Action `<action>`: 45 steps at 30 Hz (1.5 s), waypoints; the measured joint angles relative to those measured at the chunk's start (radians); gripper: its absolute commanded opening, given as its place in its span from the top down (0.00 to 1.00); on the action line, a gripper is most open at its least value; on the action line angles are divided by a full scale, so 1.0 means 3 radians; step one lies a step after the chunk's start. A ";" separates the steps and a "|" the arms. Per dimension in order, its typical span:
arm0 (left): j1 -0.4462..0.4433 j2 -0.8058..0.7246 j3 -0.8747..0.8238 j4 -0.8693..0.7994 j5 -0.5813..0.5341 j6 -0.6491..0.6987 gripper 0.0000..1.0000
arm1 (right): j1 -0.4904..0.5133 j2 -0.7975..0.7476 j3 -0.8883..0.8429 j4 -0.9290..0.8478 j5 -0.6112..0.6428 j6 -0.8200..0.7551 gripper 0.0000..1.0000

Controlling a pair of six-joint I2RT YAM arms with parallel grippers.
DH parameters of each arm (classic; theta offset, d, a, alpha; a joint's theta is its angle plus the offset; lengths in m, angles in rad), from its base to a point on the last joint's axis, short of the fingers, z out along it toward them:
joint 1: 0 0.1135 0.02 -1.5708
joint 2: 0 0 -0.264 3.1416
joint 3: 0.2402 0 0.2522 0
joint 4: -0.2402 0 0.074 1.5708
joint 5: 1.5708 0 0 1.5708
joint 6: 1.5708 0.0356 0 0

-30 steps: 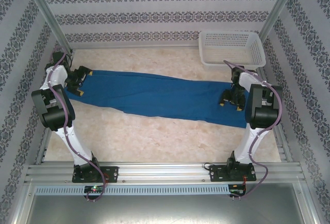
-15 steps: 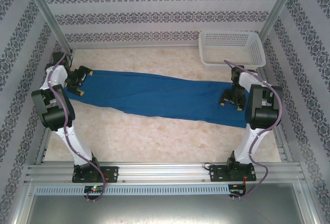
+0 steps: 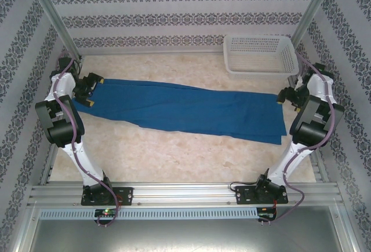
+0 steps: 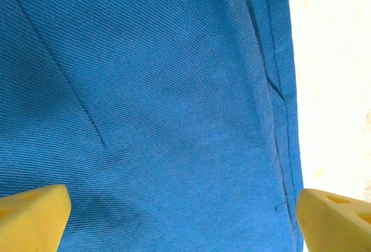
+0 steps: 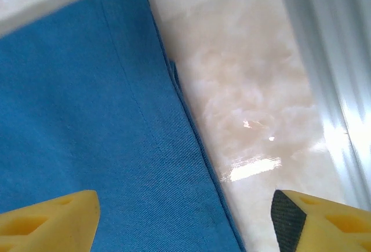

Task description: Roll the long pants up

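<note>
The long pants (image 3: 191,110) lie flat and stretched across the table, from far left to near right. My left gripper (image 3: 95,93) hovers open over their left end. In the left wrist view the blue cloth (image 4: 162,101) fills the space between the yellow fingertips (image 4: 29,217), and nothing is pinched by the left gripper (image 4: 182,223). My right gripper (image 3: 287,90) is open at the right end. In the right wrist view it (image 5: 185,223) straddles the hem of the pants (image 5: 87,136), one fingertip (image 5: 49,223) over cloth and the other over bare table.
A white basket (image 3: 261,55) stands at the back right, just behind the right gripper. A metal frame rail (image 5: 324,61) runs close to the right of the pants' hem. Bare marble tabletop (image 3: 174,153) lies in front of the pants.
My right gripper has moved from above the pants' right end out to the right edge and back toward the basket, with its jaws a little wider. The left arm and the pants have not moved.
</note>
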 measured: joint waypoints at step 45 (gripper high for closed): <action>0.0001 -0.0009 0.0000 0.0074 0.0065 0.0000 0.01 | 0.0415 0.0305 0.0053 -0.0314 -0.0427 -0.0061 1.00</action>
